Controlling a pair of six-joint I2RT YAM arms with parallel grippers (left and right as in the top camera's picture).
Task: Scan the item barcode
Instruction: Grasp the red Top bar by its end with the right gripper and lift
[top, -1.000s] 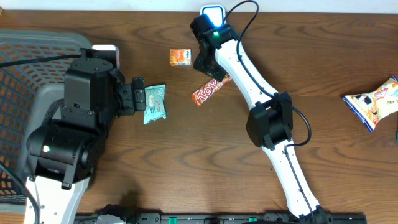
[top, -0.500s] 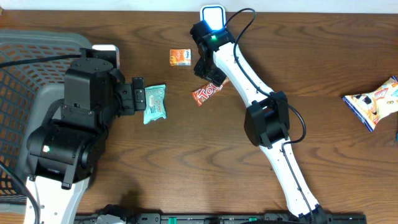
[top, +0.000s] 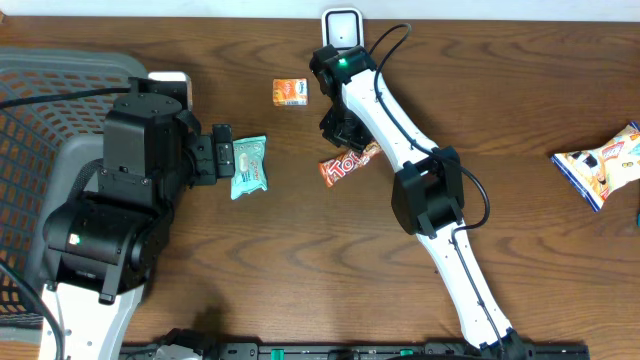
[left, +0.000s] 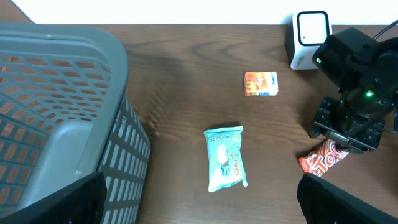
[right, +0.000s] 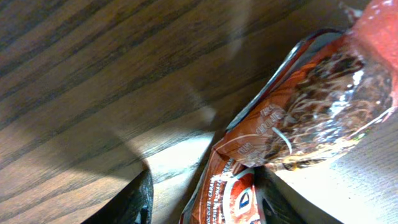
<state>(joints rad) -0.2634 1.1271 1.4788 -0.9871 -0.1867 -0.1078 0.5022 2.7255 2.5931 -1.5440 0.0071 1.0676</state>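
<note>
Awaiting the scanner, the snack bar lay between right gripper fingers, judged unscanned; left gripper was spread wide.

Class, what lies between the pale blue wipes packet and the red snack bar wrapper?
Nothing: in the overhead view only bare brown wooden table separates the pale blue wipes packet from the red snack bar wrapper.

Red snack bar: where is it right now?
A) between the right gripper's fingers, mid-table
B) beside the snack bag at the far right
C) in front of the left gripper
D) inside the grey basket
A: the red snack bar sits between the fingers of the right gripper, as the right wrist view shows. The item in front of the left gripper is the teal packet.
</note>
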